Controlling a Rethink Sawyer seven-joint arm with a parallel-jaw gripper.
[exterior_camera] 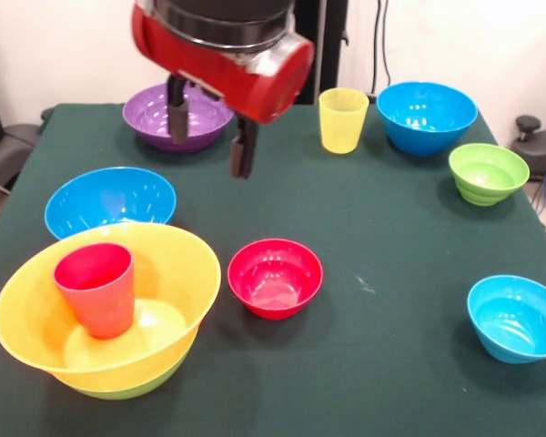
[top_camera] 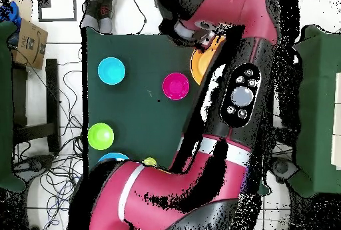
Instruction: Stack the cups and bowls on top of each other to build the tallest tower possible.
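On the desk (exterior_camera: 364, 228), the tower (exterior_camera: 109, 314), an orange bowl nested on a lime-green one with the red cup (exterior_camera: 96, 289) upright inside, sits apart from the end effector (exterior_camera: 207, 135). The end effector hangs empty, fingers spread, high above the desk.

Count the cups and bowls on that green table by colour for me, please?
Blue bowls: 3
Green bowls: 2
Purple bowl: 1
Red bowl: 1
Orange-yellow bowl: 1
Red cup: 1
Yellow cup: 1
Total: 10
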